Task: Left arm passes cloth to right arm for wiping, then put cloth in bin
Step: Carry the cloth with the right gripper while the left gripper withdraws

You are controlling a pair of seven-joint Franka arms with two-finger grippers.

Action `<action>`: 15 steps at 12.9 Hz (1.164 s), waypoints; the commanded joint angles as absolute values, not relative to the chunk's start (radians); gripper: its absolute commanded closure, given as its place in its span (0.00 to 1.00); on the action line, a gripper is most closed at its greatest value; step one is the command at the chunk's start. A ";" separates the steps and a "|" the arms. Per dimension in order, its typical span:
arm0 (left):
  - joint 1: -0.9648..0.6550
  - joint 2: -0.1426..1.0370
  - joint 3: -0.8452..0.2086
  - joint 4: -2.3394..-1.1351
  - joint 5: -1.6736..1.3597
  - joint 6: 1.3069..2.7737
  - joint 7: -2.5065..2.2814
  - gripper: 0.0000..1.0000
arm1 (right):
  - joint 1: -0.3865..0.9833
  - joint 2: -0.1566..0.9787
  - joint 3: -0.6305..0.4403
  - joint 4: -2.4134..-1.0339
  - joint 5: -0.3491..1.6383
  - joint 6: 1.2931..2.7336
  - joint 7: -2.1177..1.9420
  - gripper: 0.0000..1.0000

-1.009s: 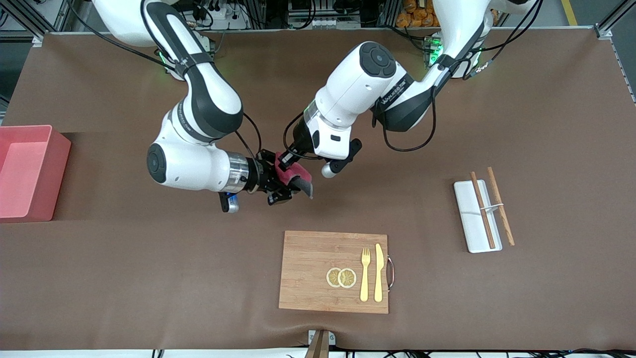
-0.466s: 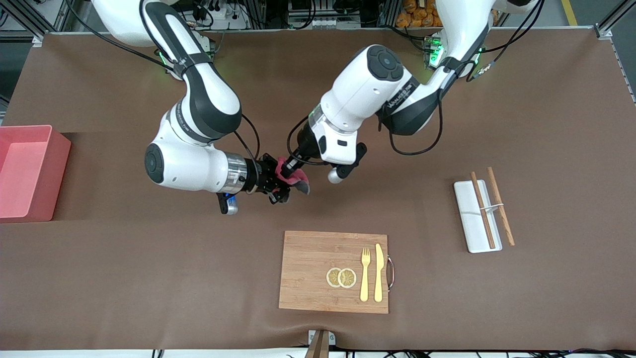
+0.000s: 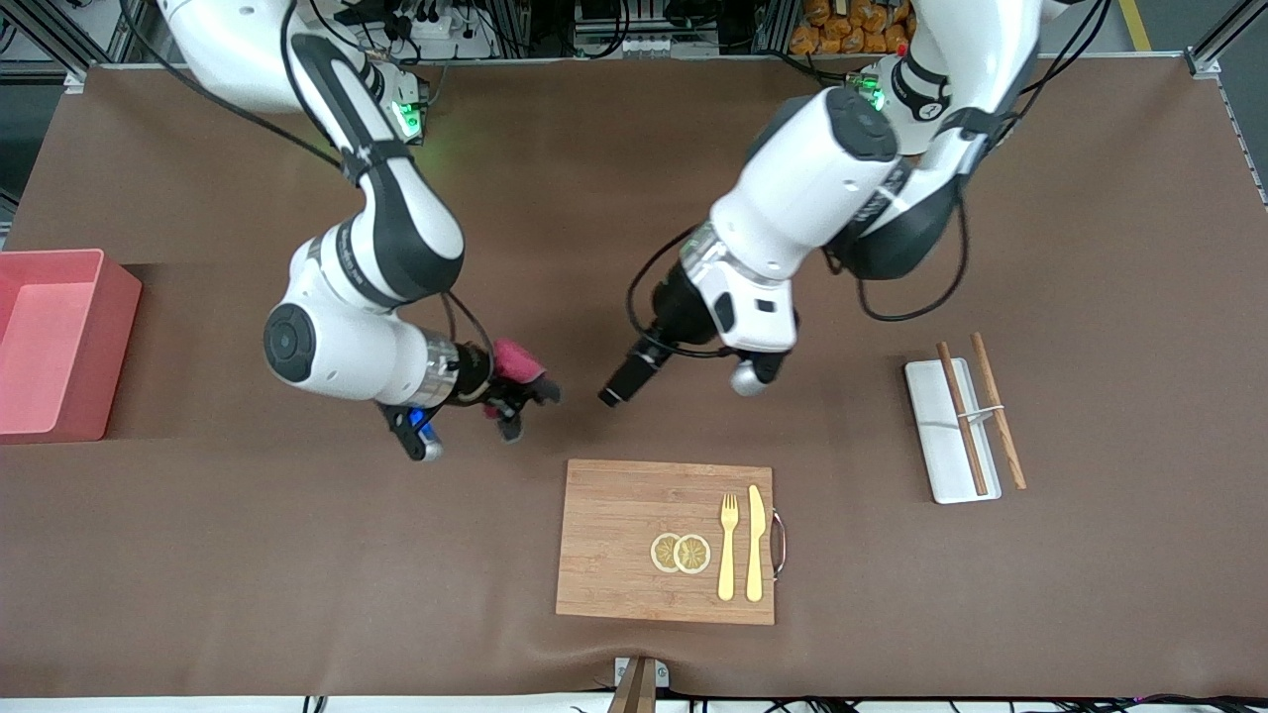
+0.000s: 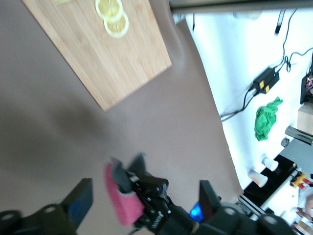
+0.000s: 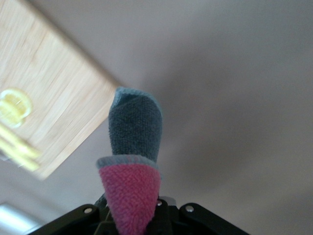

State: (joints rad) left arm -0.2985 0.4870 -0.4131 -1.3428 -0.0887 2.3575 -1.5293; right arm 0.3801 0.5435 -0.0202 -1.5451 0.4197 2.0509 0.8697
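The left end effector [image 3: 606, 394] had just spread and drawn clear, leaving the cloth [image 3: 517, 360] pinched in the right end effector [image 3: 525, 404] above mid-tabletop, so the handover looked complete and wiping due.

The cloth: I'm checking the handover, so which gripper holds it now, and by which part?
The right gripper holds the cloth by one end, the rest sticking out free. The left gripper is open and holds nothing.
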 commanded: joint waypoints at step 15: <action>0.138 0.250 -0.413 -1.364 0.054 1.711 -0.584 0.00 | 0.029 0.604 -0.231 -1.732 0.049 2.390 -0.422 1.00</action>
State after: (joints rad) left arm 0.1250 0.2960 -0.4078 -1.3428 0.0271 1.7554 -0.6043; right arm 0.0438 0.6324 -0.1825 -1.7385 0.0712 2.3934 -0.2706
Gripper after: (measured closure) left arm 0.000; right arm 0.903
